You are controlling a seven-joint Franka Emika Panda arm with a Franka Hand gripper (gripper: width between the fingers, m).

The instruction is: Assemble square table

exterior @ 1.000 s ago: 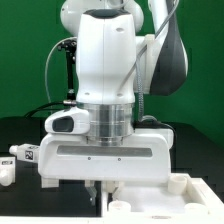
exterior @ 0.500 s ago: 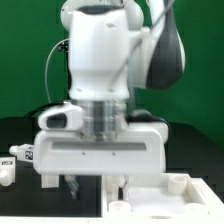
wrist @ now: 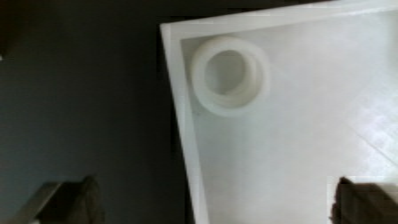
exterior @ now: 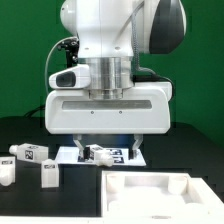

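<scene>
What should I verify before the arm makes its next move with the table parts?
1. Pincer open: ok, fingers stand wide apart.
2. Pincer empty: ok, nothing is held between them.
3. Tabletop lying flat, rim up: ok.
4. Round socket at the tabletop's corner free: ok in the wrist view.
5. Legs loose at the exterior view's left: ok, three show clearly.
6. Fourth leg located: ok, it lies on the marker sheet in the exterior view.

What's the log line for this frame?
tool: open, empty | tabletop: under tool | legs: loose, exterior view's left
</scene>
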